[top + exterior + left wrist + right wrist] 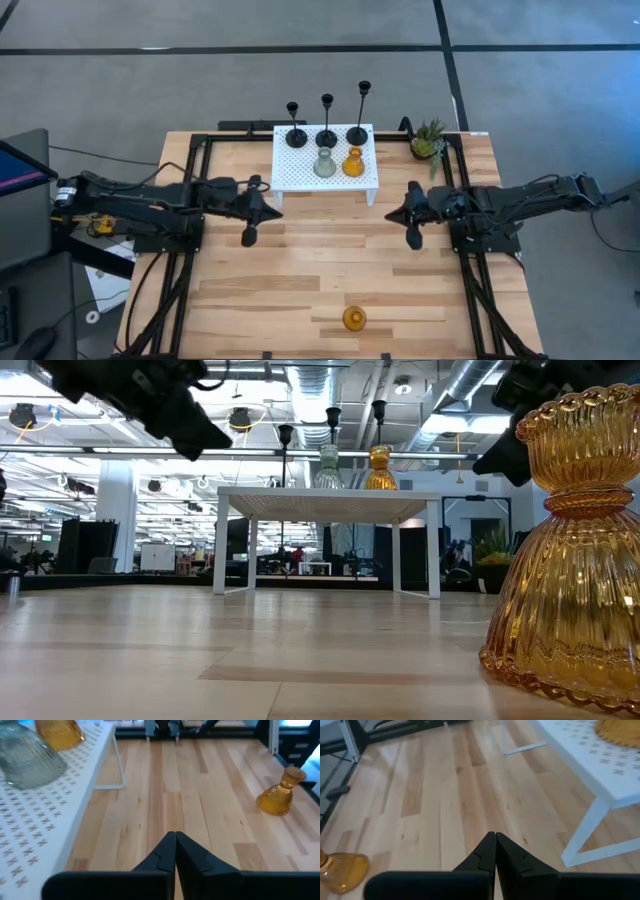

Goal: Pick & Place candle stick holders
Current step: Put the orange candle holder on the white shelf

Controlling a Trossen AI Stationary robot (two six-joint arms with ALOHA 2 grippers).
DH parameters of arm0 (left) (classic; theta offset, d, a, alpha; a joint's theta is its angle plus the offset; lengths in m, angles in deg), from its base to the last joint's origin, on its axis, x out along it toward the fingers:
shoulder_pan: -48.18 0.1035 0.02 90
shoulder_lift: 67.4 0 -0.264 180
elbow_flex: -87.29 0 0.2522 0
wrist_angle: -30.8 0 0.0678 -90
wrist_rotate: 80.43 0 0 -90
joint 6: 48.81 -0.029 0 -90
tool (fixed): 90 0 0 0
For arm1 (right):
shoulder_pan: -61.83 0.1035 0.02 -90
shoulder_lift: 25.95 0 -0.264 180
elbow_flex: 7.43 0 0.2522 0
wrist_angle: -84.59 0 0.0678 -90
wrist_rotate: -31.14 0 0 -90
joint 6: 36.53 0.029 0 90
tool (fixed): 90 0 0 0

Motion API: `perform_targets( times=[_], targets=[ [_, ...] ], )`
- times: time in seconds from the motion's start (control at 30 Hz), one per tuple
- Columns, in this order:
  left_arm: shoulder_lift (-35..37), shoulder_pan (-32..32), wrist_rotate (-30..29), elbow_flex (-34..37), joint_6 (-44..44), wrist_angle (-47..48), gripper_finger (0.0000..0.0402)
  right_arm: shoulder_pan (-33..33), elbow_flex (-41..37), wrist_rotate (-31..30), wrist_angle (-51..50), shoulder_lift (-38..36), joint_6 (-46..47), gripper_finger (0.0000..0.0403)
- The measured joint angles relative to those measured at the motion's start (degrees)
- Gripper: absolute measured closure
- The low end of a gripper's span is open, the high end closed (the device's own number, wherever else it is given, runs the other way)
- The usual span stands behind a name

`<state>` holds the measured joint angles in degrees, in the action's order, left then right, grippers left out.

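Three thin black candle stick holders (327, 128) stand in a row on the far part of the white perforated stand (300, 175). In front of them on the stand are a grey-green glass one (324, 164) and an amber glass one (353, 162). A second amber glass holder (354, 318) stands upright on its base on the table near the front edge, and looms large in the low view (570, 550). My left gripper (175, 836) hovers shut left of the stand, holding nothing. My right gripper (495, 836) hovers shut right of the stand, likewise holding nothing.
A small potted green plant (428, 140) stands at the table's far right, next to the stand. Black frame rails (180, 260) run along the left and right sides of the wooden table. Bare wood lies between the stand and the front amber holder.
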<state>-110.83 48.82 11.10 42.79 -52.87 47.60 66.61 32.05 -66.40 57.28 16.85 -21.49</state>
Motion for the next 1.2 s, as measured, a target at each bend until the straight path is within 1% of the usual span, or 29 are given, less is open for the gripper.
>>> perform_targets(
  times=[0.3,0.5,0.67,0.87,0.97,1.07,1.2],
  targets=[
    [15.16,0.02,-0.01,8.55,-0.02,-2.13,0.0397,4.92,0.00,-5.64,-3.47,0.00,0.17,0.0403],
    [21.26,0.02,0.01,13.13,-0.02,-3.73,0.0395,7.60,0.02,-6.02,-3.51,0.00,6.36,0.0403],
    [22.22,0.02,0.01,13.81,-0.02,-4.56,0.0397,10.26,0.04,-6.04,-1.57,1.66,8.86,0.0403],
    [21.98,0.02,0.03,13.81,-0.02,-4.64,0.0394,14.24,0.07,-5.69,3.63,6.07,10.21,0.0403],
    [22.02,0.02,0.44,13.79,0.00,-4.84,0.0396,17.04,0.48,-4.38,3.03,8.39,14.02,0.0403],
    [22.02,0.01,0.45,13.79,0.00,-4.84,0.0396,20.11,1.46,-4.36,2.83,10.91,17.86,0.0403],
    [22.00,0.01,0.45,13.79,0.00,-4.84,0.0393,22.56,2.90,-4.39,2.89,14.94,18.48,0.0403]
  ],
)
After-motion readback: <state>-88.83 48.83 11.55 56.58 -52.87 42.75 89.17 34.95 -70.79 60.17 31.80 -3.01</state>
